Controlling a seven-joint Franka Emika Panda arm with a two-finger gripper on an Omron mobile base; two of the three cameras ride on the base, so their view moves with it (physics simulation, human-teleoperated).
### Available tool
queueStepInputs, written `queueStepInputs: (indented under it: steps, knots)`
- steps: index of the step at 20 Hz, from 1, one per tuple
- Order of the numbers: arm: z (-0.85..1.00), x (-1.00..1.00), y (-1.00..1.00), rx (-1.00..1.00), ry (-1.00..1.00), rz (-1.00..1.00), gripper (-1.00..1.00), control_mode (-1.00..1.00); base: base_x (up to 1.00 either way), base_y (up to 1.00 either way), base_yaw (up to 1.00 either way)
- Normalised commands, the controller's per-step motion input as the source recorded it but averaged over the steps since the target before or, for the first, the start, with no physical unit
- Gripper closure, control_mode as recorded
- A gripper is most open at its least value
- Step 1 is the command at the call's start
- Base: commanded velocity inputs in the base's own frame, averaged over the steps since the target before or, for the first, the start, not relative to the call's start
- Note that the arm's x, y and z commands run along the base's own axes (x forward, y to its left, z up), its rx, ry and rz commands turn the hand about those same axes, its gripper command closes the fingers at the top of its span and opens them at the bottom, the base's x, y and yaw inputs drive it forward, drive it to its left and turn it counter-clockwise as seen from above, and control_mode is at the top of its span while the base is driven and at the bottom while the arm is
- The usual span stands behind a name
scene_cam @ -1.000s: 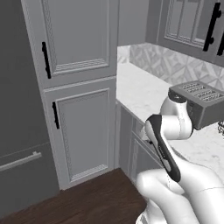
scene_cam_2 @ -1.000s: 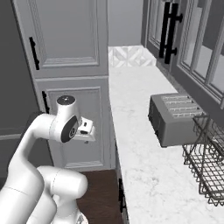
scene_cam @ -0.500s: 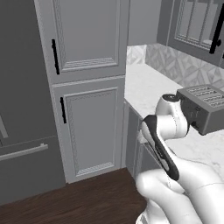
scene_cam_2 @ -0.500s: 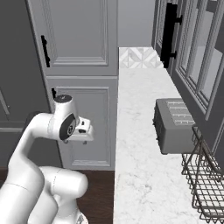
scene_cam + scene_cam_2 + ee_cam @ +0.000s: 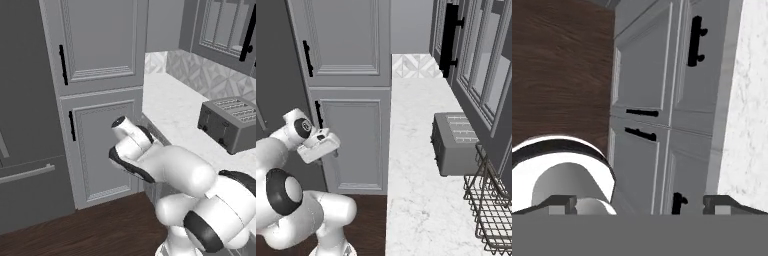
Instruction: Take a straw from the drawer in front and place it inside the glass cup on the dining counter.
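A grey kitchen run stands ahead of me: tall cabinet doors (image 5: 102,42) with black handles on the left, and a marble counter (image 5: 416,165) carrying a toaster (image 5: 456,142) and a wire basket (image 5: 493,210) on the right. My gripper (image 5: 318,145) hangs folded in front of the lower cabinet door, beside the counter's edge and apart from everything. In the hand view my two fingertips (image 5: 562,202) sit far apart at the bottom corners, so my jaws are wide and hold nothing.

That view looks down the cabinet fronts below the counter's edge. A drawer (image 5: 689,62) front with a short black bar handle lies up and to the right of my jaws, well apart, its handle running along the counter's edge. It is shut, so the straw is presumably inside, unseen. My next move, I judge, is to reach toward that handle and turn my jaws across its bar.
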Motion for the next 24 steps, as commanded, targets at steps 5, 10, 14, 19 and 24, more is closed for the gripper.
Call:
queueStepInputs:
  steps: [5,10,14,19,24]
  knots:
    - [-0.27,0.63,0.22,-0.59,0.02,-0.09,-1.0,-1.0,0.0,0.0,0.0]
    - [-0.45,0.21,-0.06,-0.76,-0.06,-0.17,-1.0,-1.0,0.0,0.0,0.0]
    - [-0.32,0.05,-0.27,-0.49,-0.2,-0.15,-1.0,-1.0,0.0,0.0,0.0]
    - [-0.2,0.08,-0.74,-0.09,-0.3,-0.22,-1.0,-1.0,0.0,0.0,0.0]
    - [-0.02,0.27,-0.85,0.04,-0.09,-0.18,-1.0,-1.0,0.0,0.0,0.0]
